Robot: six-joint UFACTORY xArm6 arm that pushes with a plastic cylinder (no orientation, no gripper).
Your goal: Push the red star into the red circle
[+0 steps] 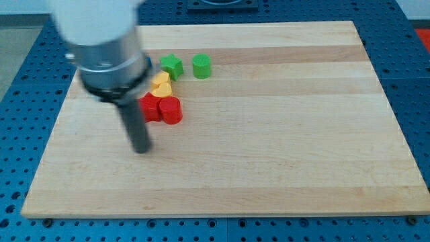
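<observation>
The red star (149, 107) lies at the view's left of the wooden board (282, 134), touching the red circle (170, 110) on its right. My tip (141, 148) is moving low over the board just below and slightly left of the red star, apart from it. The rod and the arm's wide body (107, 47) hide the board at the view's upper left and part of the star's left side.
Two yellow blocks (161, 85) sit stacked in a line just above the red pair. A green star (172, 66) and a green circle (201, 66) stand above them near the view's top. A blue perforated table (27, 81) surrounds the board.
</observation>
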